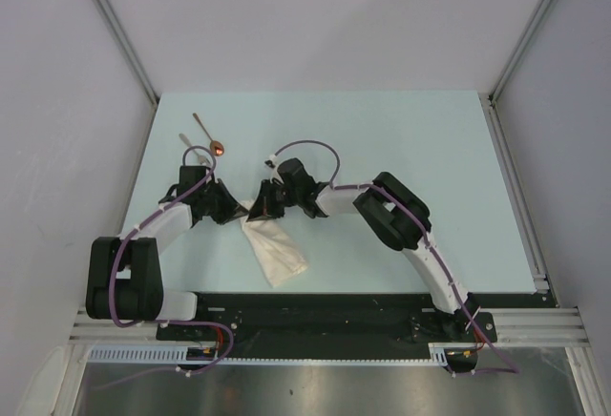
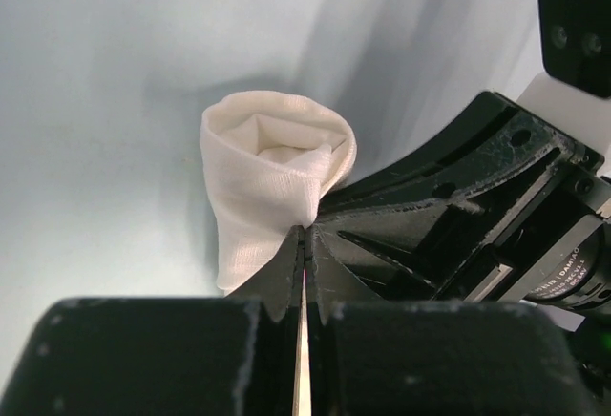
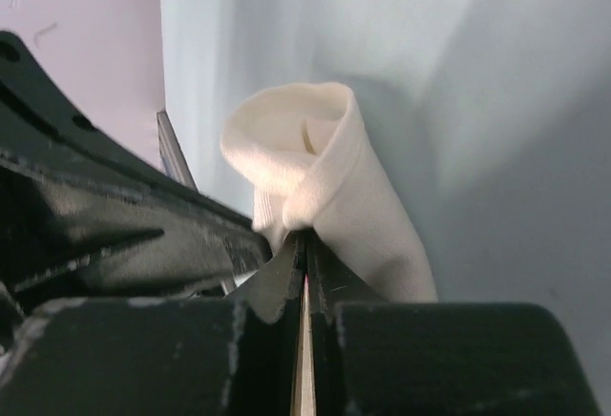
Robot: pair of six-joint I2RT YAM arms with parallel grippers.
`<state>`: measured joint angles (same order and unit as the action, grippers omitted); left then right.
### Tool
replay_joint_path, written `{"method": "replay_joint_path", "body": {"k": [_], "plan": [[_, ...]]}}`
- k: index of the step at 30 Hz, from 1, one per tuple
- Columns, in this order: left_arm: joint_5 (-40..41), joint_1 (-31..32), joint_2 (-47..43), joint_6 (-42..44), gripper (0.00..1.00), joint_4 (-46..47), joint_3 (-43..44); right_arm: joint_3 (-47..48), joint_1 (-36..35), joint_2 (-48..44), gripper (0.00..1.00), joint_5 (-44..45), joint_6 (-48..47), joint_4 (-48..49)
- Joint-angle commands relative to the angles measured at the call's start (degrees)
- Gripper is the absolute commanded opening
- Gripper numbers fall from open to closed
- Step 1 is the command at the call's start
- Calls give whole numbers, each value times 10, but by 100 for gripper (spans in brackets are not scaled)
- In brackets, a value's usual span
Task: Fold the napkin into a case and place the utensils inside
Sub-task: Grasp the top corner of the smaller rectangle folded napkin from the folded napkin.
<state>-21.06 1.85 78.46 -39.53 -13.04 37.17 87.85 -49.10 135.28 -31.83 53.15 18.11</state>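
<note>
Napkin (image 1: 275, 249) is caught at one end between both claws. The left claw (image 2: 304, 244) has its jaws pressed tight together on a fold of the cloth, with only a thin seam showing between the fingers. The right claw (image 3: 305, 244) is clamped the same way on the other side of that end. The two sets of black fingertips nearly meet there, each filling a side of the other's wrist view.

Between the two grips the cloth is rolled into a loose cone or tube. Its mouth stands open and raised off the table (image 1: 401, 149), and inner layers of cream-white weave curl inside it. From the held end the napkin runs down and back toward the arm bases as a long, narrow, slightly wrinkled strip. Its far tail lies flat, close to the near edge of the table.

From above, both arms bend inward over the left half of the table and meet at the napkin's raised end.

The spoon (image 1: 208, 135) lies beyond the napkin and a little to its left, well apart from it, with its copper-orange bowl pointing back toward the cloth. A thin pale line farther left of the napkin, partly hidden by the left arm's cable, is probably the fork (image 1: 185, 143), though it is too slim to be sure. Both lie outside the napkin.
</note>
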Motion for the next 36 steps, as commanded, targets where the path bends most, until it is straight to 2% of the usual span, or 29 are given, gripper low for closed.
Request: {"method": "replay_joint_path", "body": {"k": [1,9,26,30,36], "plan": [[-18,1,-11,1,0,12,6,-58,15,-83,4,5,-15,7],[-19,1,-10,2,0,11,9,-101,21,-90,4,4,-17,23],[-30,1,-18,-4,0,15,2,-29,1,-17,4,-8,-7,19],[-29,1,-18,-4,0,18,-7,-1,-6,-12,3,-3,6,19],[-24,1,-20,-2,0,16,-10,-9,-2,-3,2,-8,57,67]]}}
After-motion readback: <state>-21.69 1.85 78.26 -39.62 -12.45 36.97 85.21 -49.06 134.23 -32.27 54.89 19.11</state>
